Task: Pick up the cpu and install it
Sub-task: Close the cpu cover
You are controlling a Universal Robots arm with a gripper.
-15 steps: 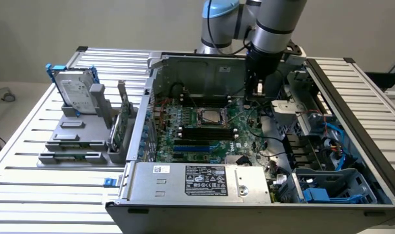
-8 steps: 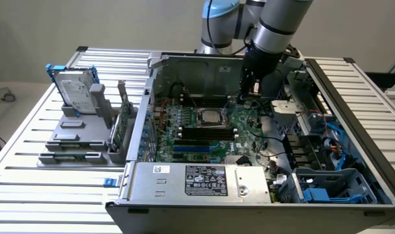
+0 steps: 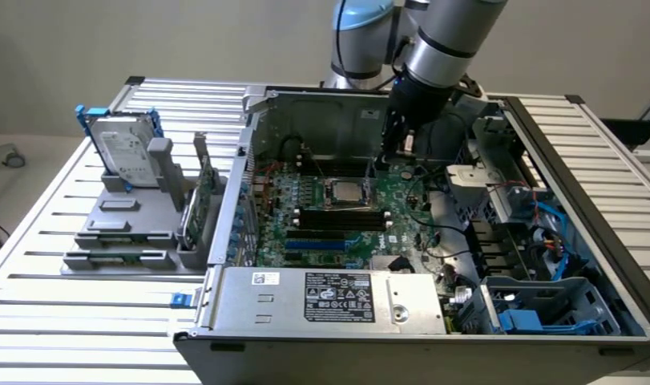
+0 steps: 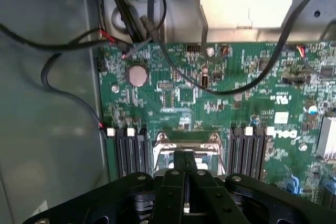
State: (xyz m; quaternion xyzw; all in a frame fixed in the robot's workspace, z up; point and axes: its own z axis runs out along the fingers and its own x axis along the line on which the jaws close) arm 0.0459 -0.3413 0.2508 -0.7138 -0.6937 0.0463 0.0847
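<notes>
Silvery cpu (image 3: pixel 344 191) seated in the motherboard socket, claw pressed together nearby.
The cpu is seen at the middle of the exterior view, with black memory slots (image 3: pixel 336 217) just below it in the frame. The gripper (image 3: pixel 390 160) is held to its upper right over the green motherboard (image 3: pixel 401 218); in the wrist view the fingers (image 4: pixel 178 165) are closed against each other.

wrist view: white Dell logo (image 4: pixel 284 134) on the green motherboard (image 4: pixel 220 111), next to the memory slots (image 4: pixel 247 150), reads upside down | same board: small white printed mark (image 4: pixel 281 98), can't make it out | exterior view, lower centre: black-and-white label (image 3: pixel 341 297) on the silver power supply (image 3: pixel 250 309), print way too tiny to read
</notes>
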